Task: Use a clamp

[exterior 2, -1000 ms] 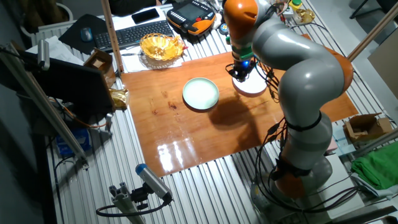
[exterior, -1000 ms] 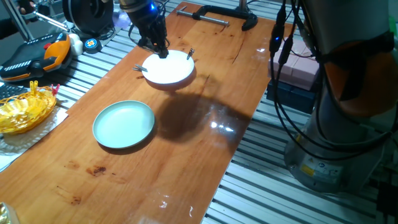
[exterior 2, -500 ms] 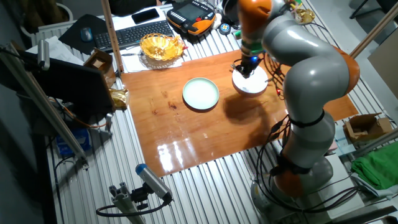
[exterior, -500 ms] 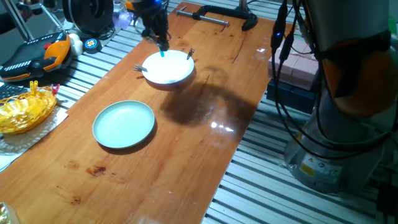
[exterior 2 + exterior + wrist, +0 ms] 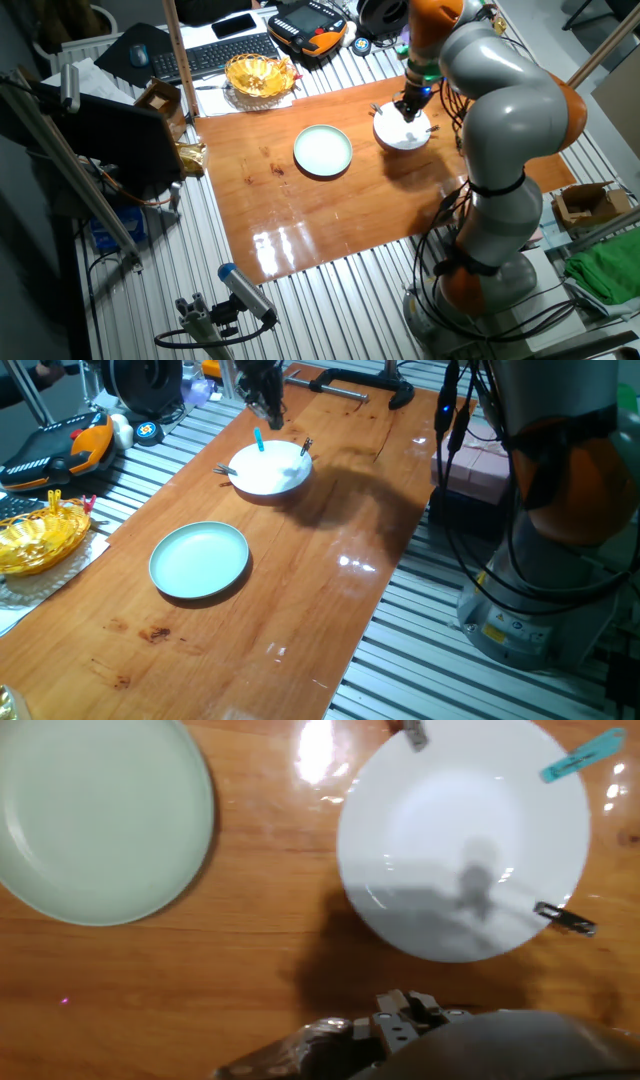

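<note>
Clamp (image 5: 565, 919) on white plate (image 5: 440, 840) rim, no readable writing

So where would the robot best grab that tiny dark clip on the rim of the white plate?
Probably by the thin handles of the clamp, coming from above: they stick up clear of the white plate rim, so fingers could close around them.

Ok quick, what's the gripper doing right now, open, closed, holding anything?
Gripper: above the white plate; open or closed cannot be told, nothing visibly held.
</note>
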You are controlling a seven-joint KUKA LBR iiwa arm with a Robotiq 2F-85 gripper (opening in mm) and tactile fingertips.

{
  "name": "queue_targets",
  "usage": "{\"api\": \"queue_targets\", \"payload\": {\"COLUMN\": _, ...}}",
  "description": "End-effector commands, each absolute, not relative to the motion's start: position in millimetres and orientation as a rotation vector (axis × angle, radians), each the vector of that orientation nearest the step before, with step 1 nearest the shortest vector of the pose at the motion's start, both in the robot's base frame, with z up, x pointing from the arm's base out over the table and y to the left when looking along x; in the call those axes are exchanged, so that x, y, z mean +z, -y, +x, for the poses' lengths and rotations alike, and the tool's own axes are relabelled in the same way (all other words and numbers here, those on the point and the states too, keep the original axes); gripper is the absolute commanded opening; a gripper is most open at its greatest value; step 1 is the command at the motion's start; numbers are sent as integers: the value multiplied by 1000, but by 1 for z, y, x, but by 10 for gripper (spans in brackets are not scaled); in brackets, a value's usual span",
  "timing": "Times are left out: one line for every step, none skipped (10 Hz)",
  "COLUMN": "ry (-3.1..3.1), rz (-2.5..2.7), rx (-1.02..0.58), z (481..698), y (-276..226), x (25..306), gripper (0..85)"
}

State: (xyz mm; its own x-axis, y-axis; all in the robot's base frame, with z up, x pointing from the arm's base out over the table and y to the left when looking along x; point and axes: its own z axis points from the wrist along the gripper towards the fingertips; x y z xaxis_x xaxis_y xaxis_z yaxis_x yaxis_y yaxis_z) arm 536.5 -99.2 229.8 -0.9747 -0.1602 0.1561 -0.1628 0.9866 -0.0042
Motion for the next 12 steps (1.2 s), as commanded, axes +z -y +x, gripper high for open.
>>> {"api": "queue_targets", "payload": {"ry": 2976, "rz": 247, "rx": 27, "z": 538, "y": 166, "x": 230, "gripper": 7}}
{"api": "queue_targets", "payload": {"ry": 2963, "rz": 245, "rx": 23, "z": 542, "y": 184, "x": 229, "gripper": 7}}
{"api": "queue_targets", "payload": {"ry": 2961, "rz": 246, "rx": 18, "z": 545, "y": 195, "x": 227, "gripper": 7}}
{"api": "queue_targets", "payload": {"ry": 2970, "rz": 245, "rx": 13, "z": 549, "y": 206, "x": 225, "gripper": 7}}
{"api": "queue_targets", "payload": {"ry": 2984, "rz": 234, "rx": 17, "z": 553, "y": 212, "x": 224, "gripper": 7}}
{"api": "queue_targets", "payload": {"ry": 2999, "rz": 206, "rx": 49, "z": 553, "y": 212, "x": 225, "gripper": 7}}
{"api": "queue_targets", "payload": {"ry": 3000, "rz": 185, "rx": 55, "z": 554, "y": 210, "x": 225, "gripper": 7}}
{"api": "queue_targets", "payload": {"ry": 2991, "rz": 151, "rx": 33, "z": 556, "y": 201, "x": 228, "gripper": 7}}
{"api": "queue_targets", "payload": {"ry": 2984, "rz": 88, "rx": 14, "z": 556, "y": 201, "x": 228, "gripper": 7}}
{"api": "queue_targets", "payload": {"ry": 2975, "rz": 11, "rx": 18, "z": 556, "y": 201, "x": 228, "gripper": 7}}
{"api": "queue_targets", "payload": {"ry": 2967, "rz": -46, "rx": 20, "z": 556, "y": 201, "x": 228, "gripper": 7}}
{"api": "queue_targets", "payload": {"ry": 2959, "rz": -111, "rx": -28, "z": 556, "y": 201, "x": 228, "gripper": 7}}
